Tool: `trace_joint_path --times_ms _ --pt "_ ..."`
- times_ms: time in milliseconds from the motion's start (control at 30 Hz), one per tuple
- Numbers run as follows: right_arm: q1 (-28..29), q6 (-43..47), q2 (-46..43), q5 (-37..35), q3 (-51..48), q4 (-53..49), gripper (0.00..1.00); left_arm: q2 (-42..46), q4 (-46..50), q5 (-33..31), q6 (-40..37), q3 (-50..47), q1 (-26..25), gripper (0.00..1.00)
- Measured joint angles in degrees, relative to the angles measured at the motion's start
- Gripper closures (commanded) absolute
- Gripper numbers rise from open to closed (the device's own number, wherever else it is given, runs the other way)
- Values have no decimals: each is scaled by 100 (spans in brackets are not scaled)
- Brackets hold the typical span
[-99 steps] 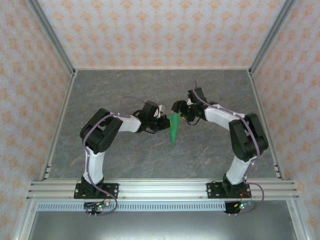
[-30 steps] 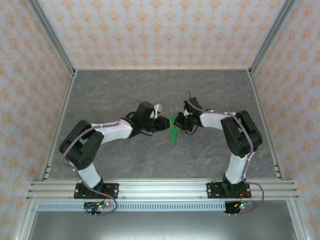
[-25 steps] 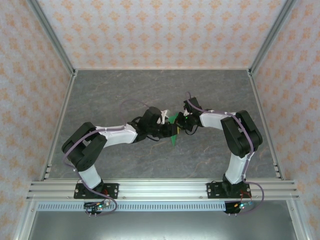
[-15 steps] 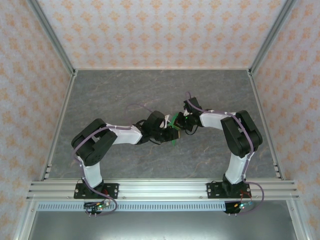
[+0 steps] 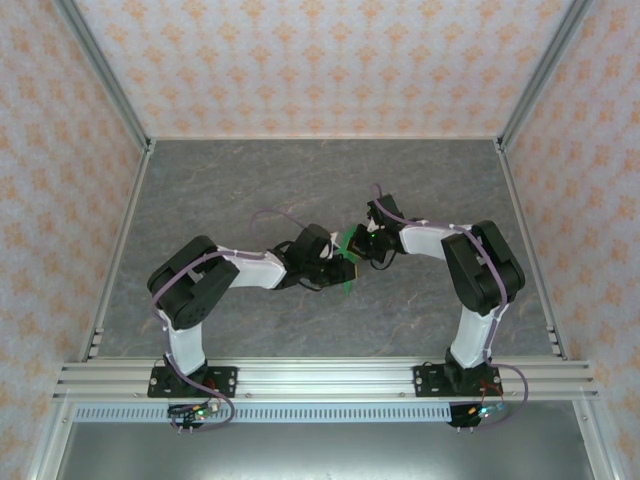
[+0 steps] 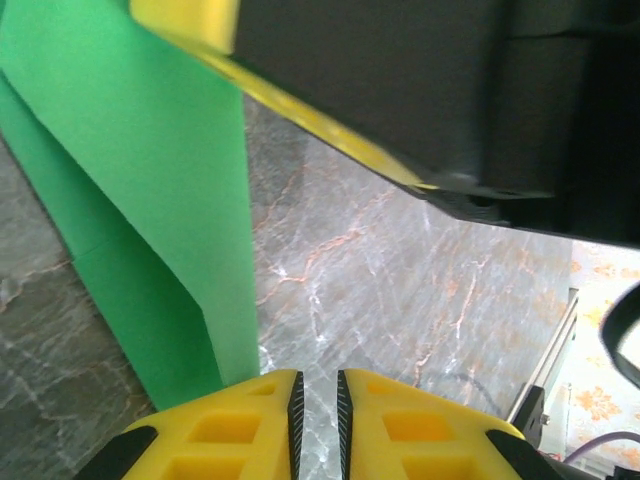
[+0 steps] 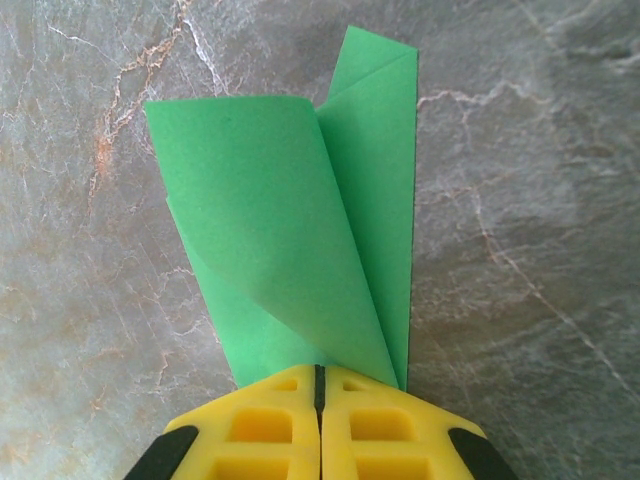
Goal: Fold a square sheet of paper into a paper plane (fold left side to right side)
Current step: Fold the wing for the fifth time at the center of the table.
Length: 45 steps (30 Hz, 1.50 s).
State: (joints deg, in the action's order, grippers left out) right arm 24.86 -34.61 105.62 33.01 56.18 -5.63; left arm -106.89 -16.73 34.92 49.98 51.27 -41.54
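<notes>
Right jaws: pressed together, pinching the bright green folded sheet of paper (image 7: 300, 230) by one end. In the right wrist view the paper comes straight out of the seam between the yellow fingers (image 7: 260, 430). It fans away from the jaws in layers: a wide flap on the left curling up off the layers under it, and a narrower pointed layer on the right reaching furthest out. Can't tell if the far tip touches the grey marbled table (image 7: 520, 200).

Left jaws: almost together, with a thin slit between the yellow fingers (image 6: 220, 430). Table shows through the slit and nothing is seen in it. The green paper's (image 6: 130, 150) edge runs down to the tip of the left-hand finger, just beside the slit. The black body of the other gripper is close above.

Top view: both wrists meet nose to nose at mid-table (image 5: 250, 190), with the paper (image 5: 350, 242) between them and mostly hidden by them. The left arm (image 5: 200, 290) reaches in from the left with its elbow bent, the right arm (image 5: 480, 270) from the right.
</notes>
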Motion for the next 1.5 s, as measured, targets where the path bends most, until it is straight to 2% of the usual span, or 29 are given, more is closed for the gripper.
trace_joint_path --times_ms 433,967,1133,1300,1500 --pt "0 2 0 0 0 0 92 -39 109 -140 -37 -2 0 82" --pt "0 0 -63 9 -52 57 95 -42 380 -533 -50 -48 -90 91" --pt "-2 22 -439 -184 -186 -35 96 -42 581 -719 -35 46 -162 94" --pt "-2 114 -1270 -341 -404 -125 98 -42 802 -870 -33 166 -236 95" --pt "-2 -52 -1762 -155 -1115 271 100 -52 1056 -1060 -33 310 -317 96"
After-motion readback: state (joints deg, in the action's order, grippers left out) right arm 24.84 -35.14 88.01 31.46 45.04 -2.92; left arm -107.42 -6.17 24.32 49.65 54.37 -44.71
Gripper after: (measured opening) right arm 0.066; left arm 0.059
